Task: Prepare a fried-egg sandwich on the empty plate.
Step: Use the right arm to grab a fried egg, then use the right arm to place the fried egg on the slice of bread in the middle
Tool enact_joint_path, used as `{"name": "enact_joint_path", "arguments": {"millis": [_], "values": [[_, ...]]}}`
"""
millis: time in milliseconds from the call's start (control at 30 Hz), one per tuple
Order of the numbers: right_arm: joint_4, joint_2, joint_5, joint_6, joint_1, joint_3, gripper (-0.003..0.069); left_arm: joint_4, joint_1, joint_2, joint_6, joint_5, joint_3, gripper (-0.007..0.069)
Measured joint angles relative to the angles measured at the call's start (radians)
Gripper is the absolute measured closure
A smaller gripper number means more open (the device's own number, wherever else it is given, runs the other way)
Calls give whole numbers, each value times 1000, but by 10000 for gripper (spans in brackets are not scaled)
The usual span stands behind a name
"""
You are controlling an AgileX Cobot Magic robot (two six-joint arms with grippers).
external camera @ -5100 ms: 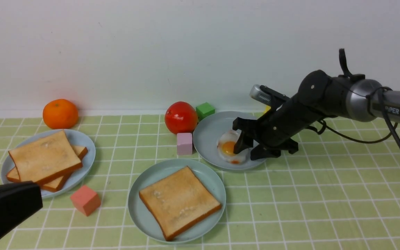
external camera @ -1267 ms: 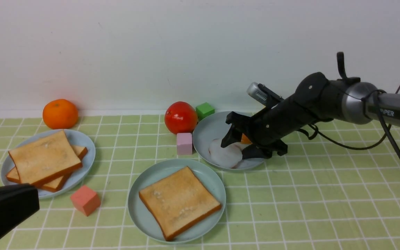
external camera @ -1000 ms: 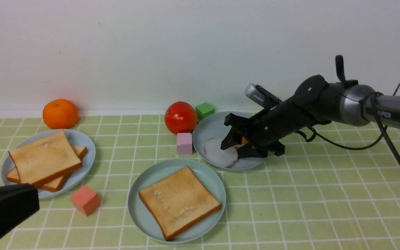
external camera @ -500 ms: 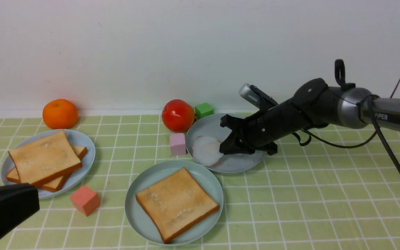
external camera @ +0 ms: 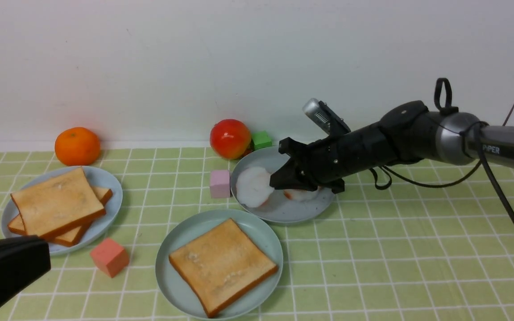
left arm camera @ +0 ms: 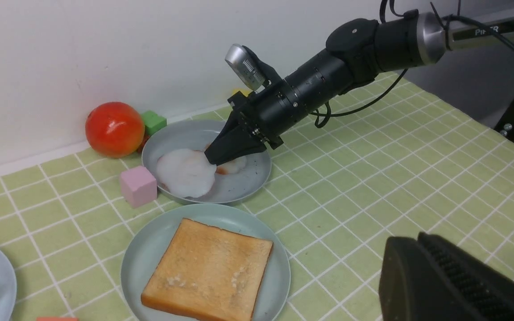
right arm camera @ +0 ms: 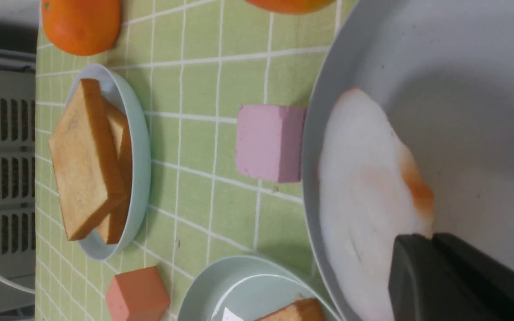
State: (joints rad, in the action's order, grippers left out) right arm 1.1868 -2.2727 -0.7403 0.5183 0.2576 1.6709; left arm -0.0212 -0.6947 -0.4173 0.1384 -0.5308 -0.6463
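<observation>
- The teal-green plate [external camera: 163,272] lies on the green gridded tablecloth [external camera: 395,249], with one toast slice [external camera: 223,267] flat on it.
- Behind that teal-green plate and a bit to its right is the grey-blue plate [external camera: 299,214].
- The fried egg [external camera: 254,187] is over the grey-blue plate, behind the teal-green plate; it is tilted, its plain white side facing the front camera.
- The right gripper [right arm camera: 433,238] is clenched on the fried egg's edge.
- A second egg [external camera: 301,195], partly hidden by the right gripper, lies in the grey-blue plate, also behind the teal-green plate.
- The left gripper [left arm camera: 420,240] has its fingers closed together, holding nothing.
- Left of the teal-green plate and farther back, the pale-blue plate [external camera: 115,191] carries stacked toast slices [external camera: 58,203], an orange [external camera: 77,146] behind them.
- The coral block [external camera: 109,257] sits left of the teal-green plate.
- Behind the teal-green plate are the pink block [external camera: 219,183], then the red-and-yellow fruit [external camera: 230,139] and green block [external camera: 261,139].
</observation>
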Motion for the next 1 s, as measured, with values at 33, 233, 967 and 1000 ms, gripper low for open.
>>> {"name": "enact_joint_path", "arguments": {"millis": [33, 233, 967, 1000], "values": [[0, 6, -2, 2, -10, -1, 636, 0, 0, 0, 0, 0, 0, 598], [-30, 68, -33, 5, -68, -2, 636, 0, 0, 0, 0, 0, 0, 596], [-335, 440, -116, -34, -72, -186, 636, 171, 0, 0, 113, -1, 0, 595], [-359, 441, -121, -48, -65, -188, 636, 173, 0, 0, 113, -1, 0, 594]]}}
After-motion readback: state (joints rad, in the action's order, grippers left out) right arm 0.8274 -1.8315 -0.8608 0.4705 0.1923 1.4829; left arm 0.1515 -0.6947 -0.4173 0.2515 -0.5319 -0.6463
